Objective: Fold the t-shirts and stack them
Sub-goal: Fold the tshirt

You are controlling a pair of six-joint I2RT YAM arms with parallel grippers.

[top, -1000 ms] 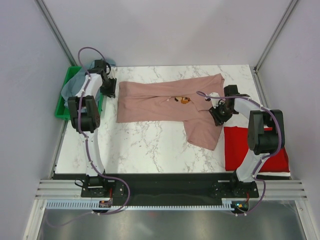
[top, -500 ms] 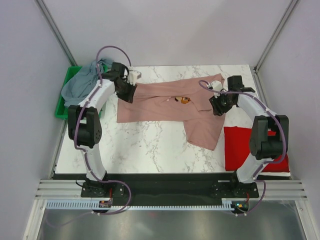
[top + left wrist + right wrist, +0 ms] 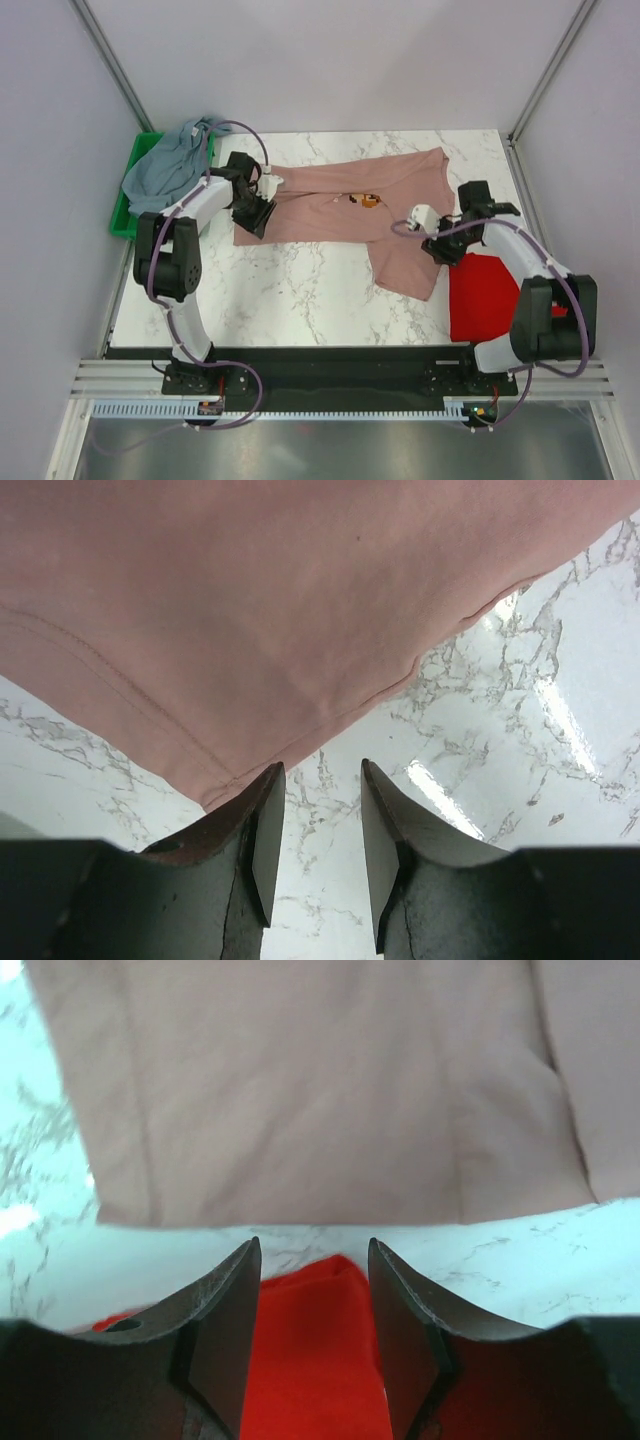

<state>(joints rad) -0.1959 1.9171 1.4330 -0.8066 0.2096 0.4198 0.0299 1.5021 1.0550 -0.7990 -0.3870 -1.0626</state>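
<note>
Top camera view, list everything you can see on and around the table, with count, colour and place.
pink t-shirt: 1, dusty pink with a small print, spread across the table's middle
red t-shirt: 1, red, folded, near right of the table
grey-blue t-shirt: 1, heaped in the bin
green bin: 1, far left edge
table: 1, white marble
left gripper: 1, black, open at the pink t-shirt's left hem corner
right gripper: 1, black, open where pink meets red
</note>
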